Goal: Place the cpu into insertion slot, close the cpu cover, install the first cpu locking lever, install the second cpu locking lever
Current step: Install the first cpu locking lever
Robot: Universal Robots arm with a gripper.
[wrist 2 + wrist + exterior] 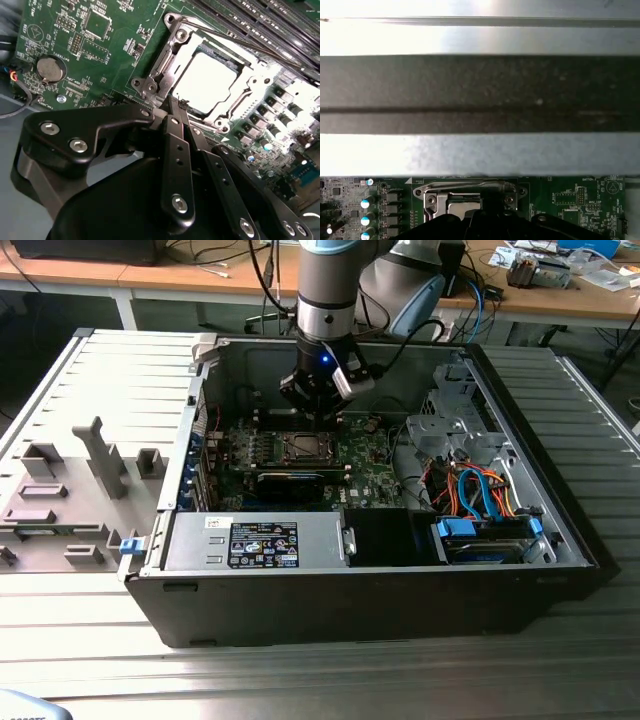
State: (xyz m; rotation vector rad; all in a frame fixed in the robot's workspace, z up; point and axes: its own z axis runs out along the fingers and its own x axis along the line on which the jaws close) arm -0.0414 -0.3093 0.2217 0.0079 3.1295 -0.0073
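Observation:
The cpu lies in the insertion slot on the green board, its pale face showing through the window of the cpu cover, which lies flat over it. A thin wire lever runs along one side of the socket. My gripper is shut, its black fingers pressed together with nothing visible between them, and the tips sit right at the socket's edge. In the exterior view the gripper hangs just above the socket. The first wrist view catches the socket's rim.
The open computer case encloses the board. Long black memory slots run beside the socket, and a coin battery sits on the board. A drive cage with orange and blue cables fills the exterior view's right. A grey fixture plate lies outside the case.

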